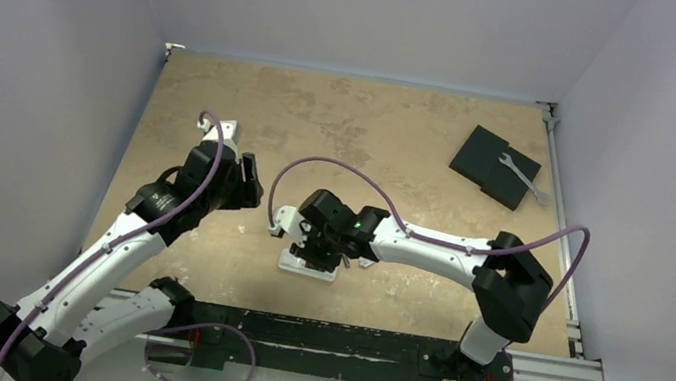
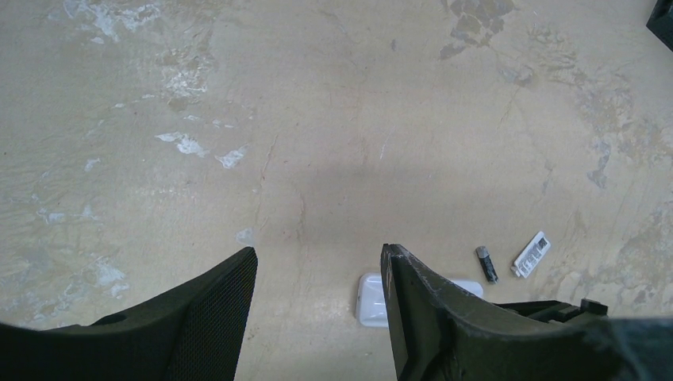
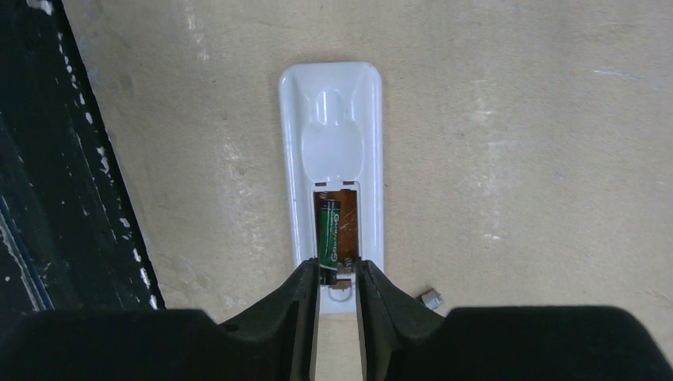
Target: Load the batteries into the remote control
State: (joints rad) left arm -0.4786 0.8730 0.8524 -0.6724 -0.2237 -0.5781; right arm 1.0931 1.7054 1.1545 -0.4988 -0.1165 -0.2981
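The remote control [image 3: 333, 95] lies face down, its compartment uncovered with one battery [image 3: 332, 230] seated inside. The right gripper [image 3: 336, 271] hovers above that battery's near end, jaws a narrow slit apart. The other battery [image 2: 486, 263] lies loose near the remote, and the left gripper [image 2: 319, 251] hovers off the remote's side, jaws wide and empty.

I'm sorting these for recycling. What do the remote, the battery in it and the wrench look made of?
Remote control: glossy white moulded plastic, with smooth rounded edges. Battery: likely metal under a green-and-black printed wrap. Wrench: seemingly bare metal, going by its bright silvery sheen.
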